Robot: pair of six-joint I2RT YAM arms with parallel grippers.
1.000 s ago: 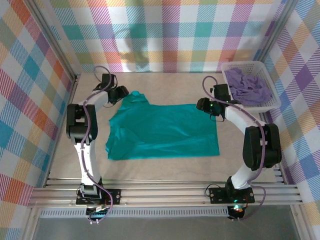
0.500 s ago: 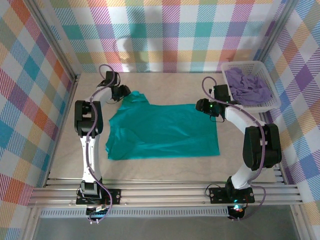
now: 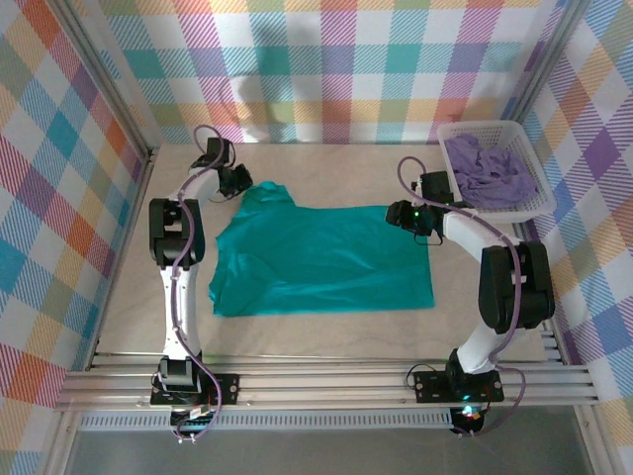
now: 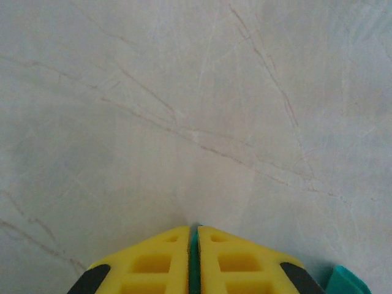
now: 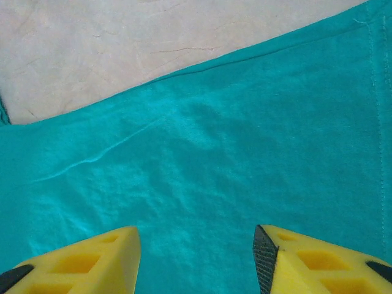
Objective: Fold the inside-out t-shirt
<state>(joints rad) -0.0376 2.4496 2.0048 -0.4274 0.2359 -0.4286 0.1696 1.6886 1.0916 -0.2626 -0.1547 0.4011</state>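
Observation:
The teal-green t-shirt (image 3: 321, 259) lies spread flat in the middle of the table, one sleeve sticking up toward the far left. My left gripper (image 3: 245, 184) sits at that sleeve's tip. In the left wrist view its yellow jaws (image 4: 193, 236) are pressed together on a thin strip of the teal cloth (image 4: 193, 266), bare table beyond them. My right gripper (image 3: 399, 212) hovers over the shirt's far right corner. In the right wrist view its jaws (image 5: 196, 248) stand apart with smooth teal fabric (image 5: 202, 159) beneath and nothing between them.
A white basket (image 3: 529, 205) at the far right holds a lavender-purple garment (image 3: 490, 170). Plaid walls close in the table on three sides. Bare beige tabletop (image 3: 326, 168) runs behind the shirt and along its near side.
The left gripper has moved a little farther back along the sleeve and closed on its tip. The right arm has barely shifted.

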